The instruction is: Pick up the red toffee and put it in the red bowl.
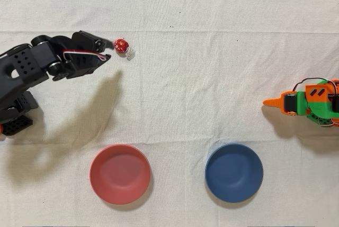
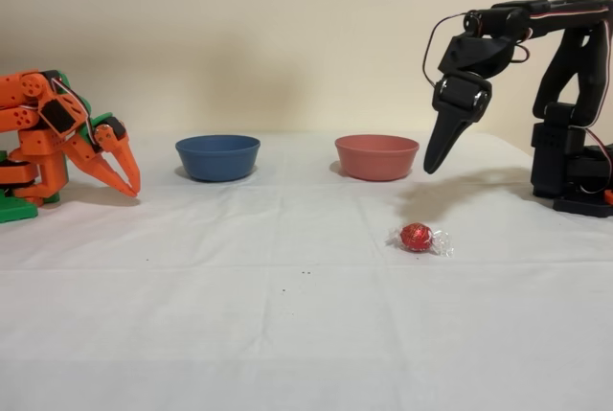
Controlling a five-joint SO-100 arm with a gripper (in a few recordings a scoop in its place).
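Toffee [image 2: 416,237] is lying on cloth; gripper [image 2: 436,164] is hovering above w/ jaws together, empty. Approach step; next: opening, lowering, then carrying to bowl [image 2: 376,156].

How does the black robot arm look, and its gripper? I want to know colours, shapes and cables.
The black robot arm is built of matte black plastic blocks and brackets, some with small round holes. Its gripper has long black fingers that taper to a point, below a glossy black motor housing. A thin black cable loops beside the wrist; in the overhead view, red and white wires run along the gripper.
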